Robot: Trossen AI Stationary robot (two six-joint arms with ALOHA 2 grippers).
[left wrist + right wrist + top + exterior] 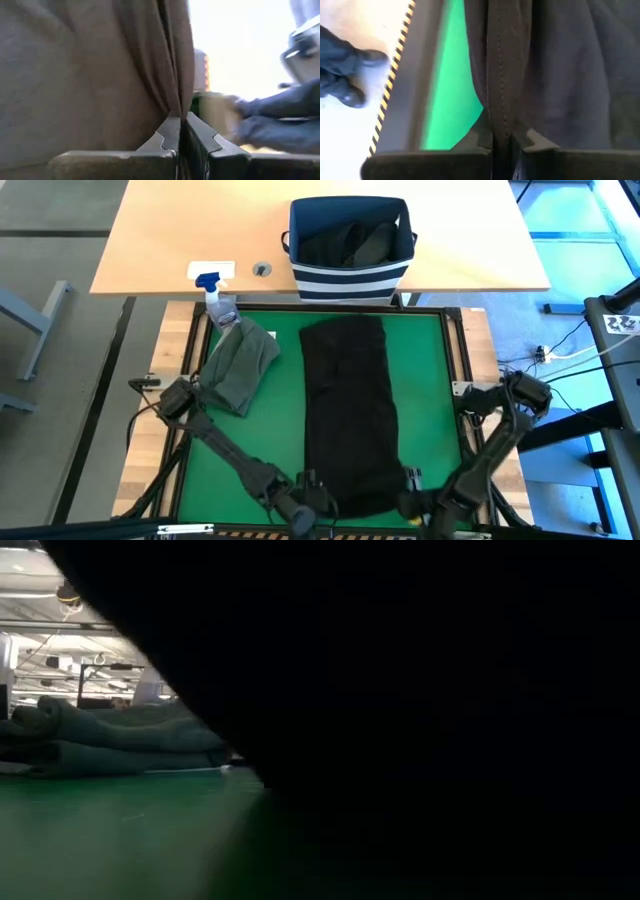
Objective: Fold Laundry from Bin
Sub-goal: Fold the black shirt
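My left gripper (179,131) and right gripper (502,134) are each clenched on the near hem of the black garment (348,415), which lies lengthwise on the green mat (275,425), short of the bin (350,248). The olive garment (238,365) rests beside it, toward my left arm, folded. More dark cloth sits inside the bin. Judged so, folding is well under way. Black cloth blocks most of the low view.

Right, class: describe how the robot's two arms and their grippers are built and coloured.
Both arms are dark, slim jointed tubes with bulky round joints and loose black cables. The left gripper and right gripper each have two flat dark fingers with stepped, notched inner edges on a straight dark crossbar.
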